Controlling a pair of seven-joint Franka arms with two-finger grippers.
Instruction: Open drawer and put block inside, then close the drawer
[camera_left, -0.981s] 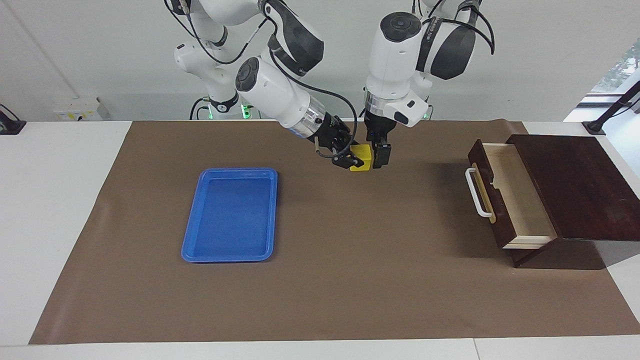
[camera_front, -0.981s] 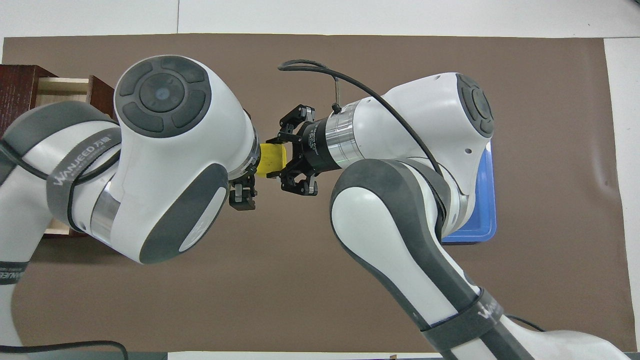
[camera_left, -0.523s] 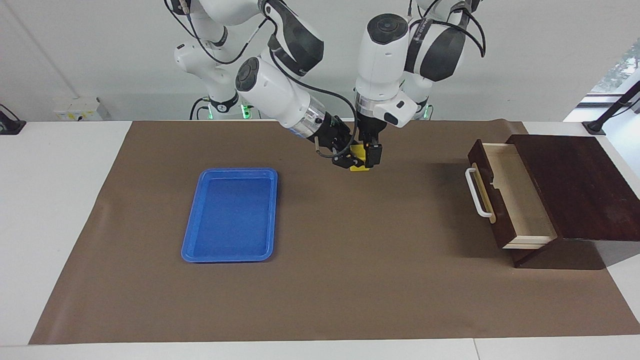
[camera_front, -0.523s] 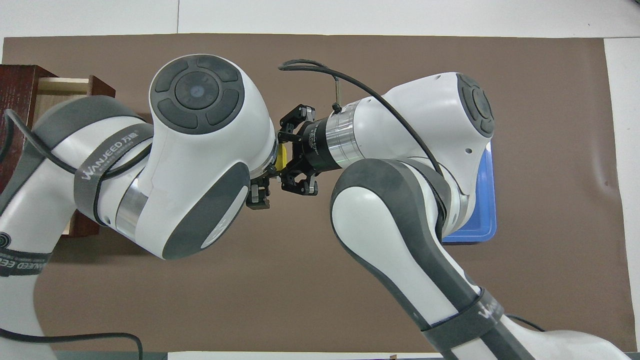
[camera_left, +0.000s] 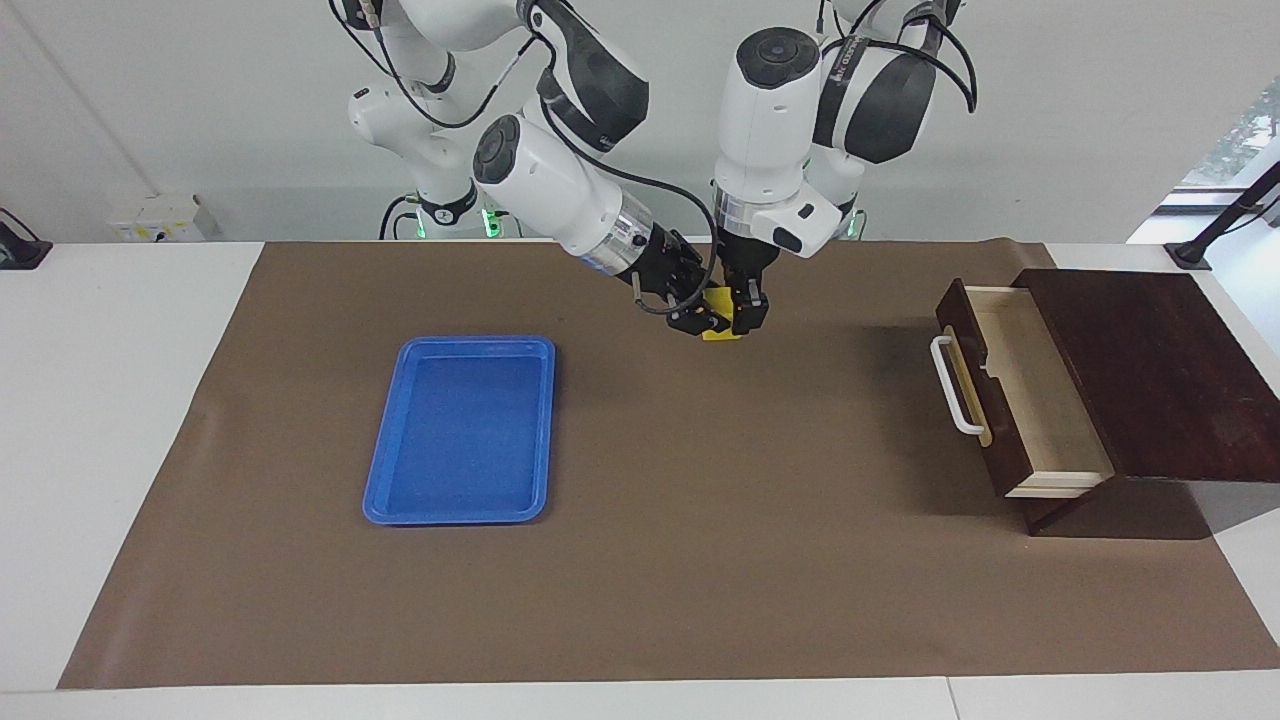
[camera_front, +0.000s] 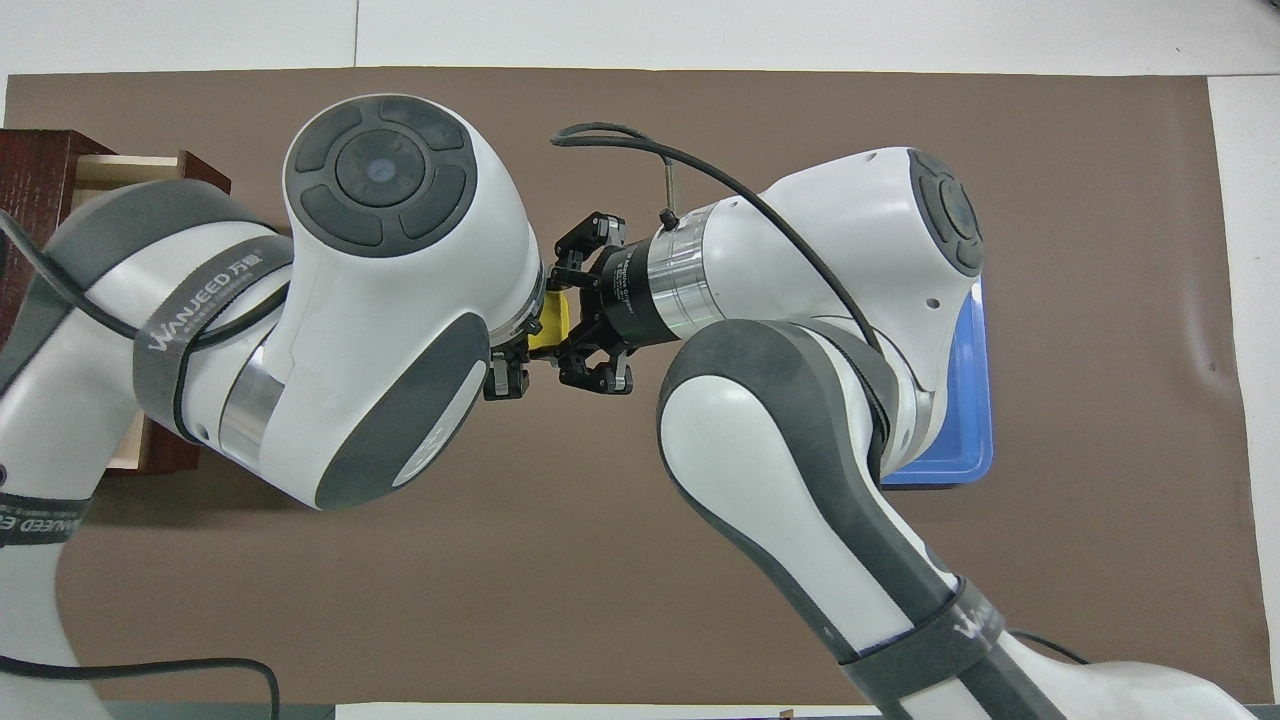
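Note:
The yellow block (camera_left: 720, 335) hangs in the air over the brown mat (camera_left: 700, 560), close to the robots. My right gripper (camera_left: 706, 318) reaches in slanted from the tray's side and is shut on it. My left gripper (camera_left: 742, 310) comes straight down from above and is shut on the same block. In the overhead view only a sliver of the block (camera_front: 550, 322) shows between the right gripper (camera_front: 570, 320) and the left wrist, which hides most of the left gripper. The drawer (camera_left: 1035, 395) stands pulled open at the left arm's end, its pale inside bare, its white handle (camera_left: 953, 385) toward the mat's middle.
A flat blue tray (camera_left: 460, 430) with nothing in it lies on the mat toward the right arm's end. The dark wooden box (camera_left: 1150, 370) holding the drawer sits at the mat's edge. In the overhead view the two arms cover the tray (camera_front: 962, 420) and drawer (camera_front: 112, 172) in part.
The left gripper slid over the block from the drawer's side and closed on it. The right gripper stayed shut on the block and barely moved.

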